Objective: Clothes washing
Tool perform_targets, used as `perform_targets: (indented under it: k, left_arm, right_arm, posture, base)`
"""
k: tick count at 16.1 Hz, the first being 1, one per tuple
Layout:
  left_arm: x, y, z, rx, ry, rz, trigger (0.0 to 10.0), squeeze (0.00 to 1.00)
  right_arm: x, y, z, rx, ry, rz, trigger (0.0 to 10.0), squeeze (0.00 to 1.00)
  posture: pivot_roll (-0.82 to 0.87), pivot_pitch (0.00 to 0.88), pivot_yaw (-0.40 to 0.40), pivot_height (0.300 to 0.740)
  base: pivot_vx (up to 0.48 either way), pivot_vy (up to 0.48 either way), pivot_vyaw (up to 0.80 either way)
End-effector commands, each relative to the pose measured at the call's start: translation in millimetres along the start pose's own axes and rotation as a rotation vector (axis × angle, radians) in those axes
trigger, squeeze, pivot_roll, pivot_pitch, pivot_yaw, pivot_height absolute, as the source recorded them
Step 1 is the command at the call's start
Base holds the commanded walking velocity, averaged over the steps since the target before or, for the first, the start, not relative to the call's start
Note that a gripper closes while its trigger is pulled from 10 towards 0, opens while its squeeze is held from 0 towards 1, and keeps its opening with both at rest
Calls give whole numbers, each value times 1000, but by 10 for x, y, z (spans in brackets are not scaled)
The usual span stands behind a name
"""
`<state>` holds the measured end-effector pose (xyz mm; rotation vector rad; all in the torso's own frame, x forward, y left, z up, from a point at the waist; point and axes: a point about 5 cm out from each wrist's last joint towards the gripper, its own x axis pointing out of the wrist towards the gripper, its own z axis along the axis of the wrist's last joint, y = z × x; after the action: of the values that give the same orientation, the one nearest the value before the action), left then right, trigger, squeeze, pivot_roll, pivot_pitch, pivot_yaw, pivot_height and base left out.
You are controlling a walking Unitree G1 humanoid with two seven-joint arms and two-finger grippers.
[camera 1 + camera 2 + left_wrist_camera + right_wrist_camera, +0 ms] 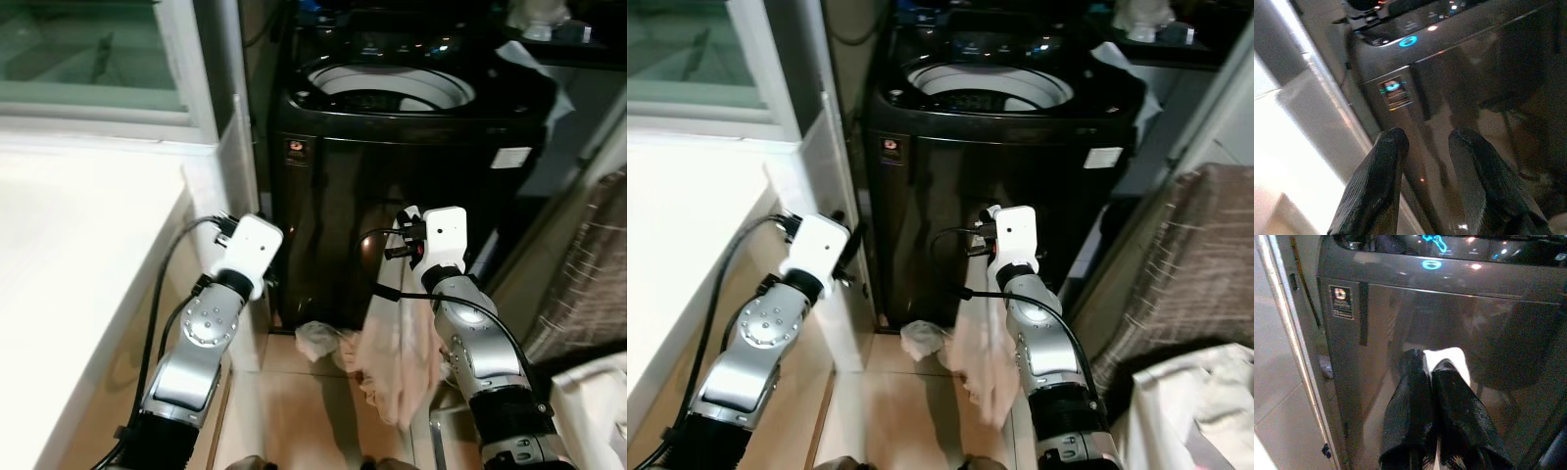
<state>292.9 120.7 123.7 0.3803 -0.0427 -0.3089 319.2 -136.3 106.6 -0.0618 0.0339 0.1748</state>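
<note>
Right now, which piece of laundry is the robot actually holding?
Start at the black top-loading washing machine. Before its front panel the right claw is shut on a pale pink cloth hanging toward the floor. Unlike the small crumpled white cloth lying beside it, this one is lifted.

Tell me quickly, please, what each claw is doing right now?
Left claw: open, empty, facing the washer.
Right claw: shut on the pink cloth, which hangs toward the floor.

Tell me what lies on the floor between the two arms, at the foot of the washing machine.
In the left eye view, a crumpled white cloth lies at the washing machine base, beside the pink garment hanging from the right gripper.
</note>
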Motion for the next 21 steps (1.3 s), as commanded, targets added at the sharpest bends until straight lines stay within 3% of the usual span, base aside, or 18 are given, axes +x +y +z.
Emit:
perform_targets:
  k: [1,7,10,12,13,14,17,21]
  left_arm:
    - [35,-19,36,-2,-25,-16,10000,0]
    - [54,59,32,0,-32,23,10000,0]
    - [75,116,110,4,-73,36,10000,0]
    - [90,157,243,-13,-141,57,10000,0]
    - [102,181,409,-16,-222,64,10000,0]
    - [104,185,436,-16,-235,66,10000,0]
    - [110,179,592,-4,-307,52,10000,0]
    - [95,186,716,16,-366,61,10000,0]
  right_arm:
    - [24,-35,121,-21,-47,-16,0,0]
    - [65,-9,133,-28,-41,-10,0,0]
    - [147,-36,300,-45,-98,-37,0,0]
    - [207,-62,475,-68,-164,-65,0,0]
    - [273,-124,732,-96,-262,-112,0,0]
    - [283,-135,778,-102,-281,-119,0,0]
    - [410,-203,1310,-151,-456,-128,0,0]
    - [505,-251,1690,-192,-569,-141,0,0]
  posture:
    - [-76,0,22,740]
    - [-73,0,21,740]
    - [-69,0,22,740]
    - [-70,0,24,740]
    - [-69,0,24,740]
    - [-69,0,26,740]
    - [-66,0,24,740]
    - [-61,0,20,740]
  base:
    - [0,-454,0]
    - [0,0,-400]
    - [81,0,0]
    - [435,0,0]
    - [480,0,0]
    - [480,0,0]
    - [480,0,0]
    - [480,0,0]
